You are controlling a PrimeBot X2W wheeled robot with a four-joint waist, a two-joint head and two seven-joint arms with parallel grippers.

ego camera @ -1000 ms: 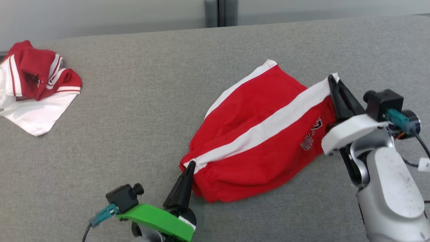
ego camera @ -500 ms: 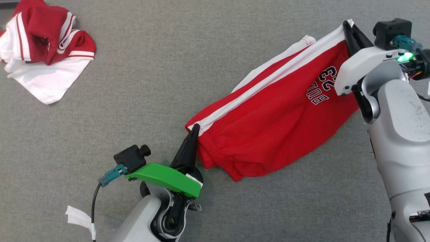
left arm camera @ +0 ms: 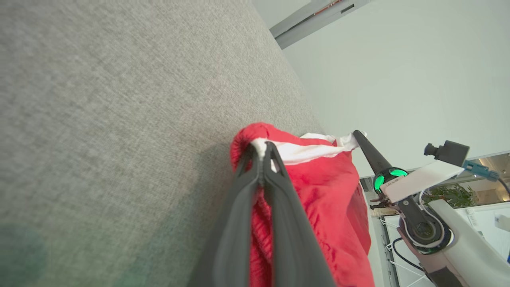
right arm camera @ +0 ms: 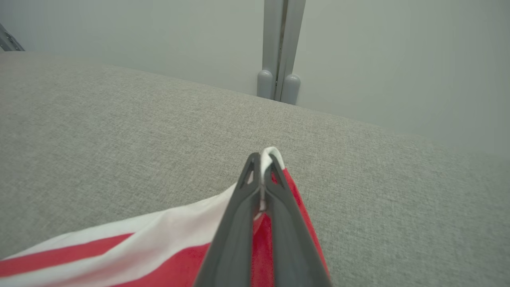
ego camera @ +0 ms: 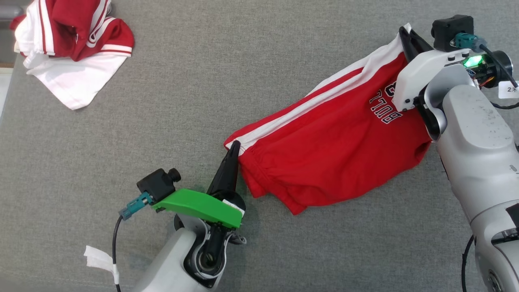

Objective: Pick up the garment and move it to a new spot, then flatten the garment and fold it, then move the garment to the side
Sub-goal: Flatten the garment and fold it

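- Since a second ago, the red shorts with white side stripes (ego camera: 324, 138) have been lowered toward the grey fabric-covered table (ego camera: 194, 93), still drawn out between the two grippers. Their dark printed lettering now lies spread near the right end. The head camera has tipped downward as well, so the shift of the whole picture is not a move of the things.
- The left gripper (ego camera: 234, 145), on a green-shelled wrist, sits low and left of centre in the head view. Its jaws are pressed together on the shorts' lower-left corner, where the white stripe ends. The left wrist view shows white cloth pinched right at the tips (left arm camera: 261, 150).
- The right gripper (ego camera: 404, 32), on a white-shelled wrist, is at the upper right. Its jaws are clamped on the opposite striped corner. In the right wrist view a small loop of white cloth pokes out past the tips (right arm camera: 263, 160).
- The shorts run diagonally from one grip to the other, with the striped upper edge pulled nearly straight. The red cloth below hangs slack in folds and sags to a point toward the near side. Whether that slack rests on the table I cannot tell.
- A crumpled pile of red and white clothing (ego camera: 73, 40) lies at the table's far left corner, well apart from the shorts.
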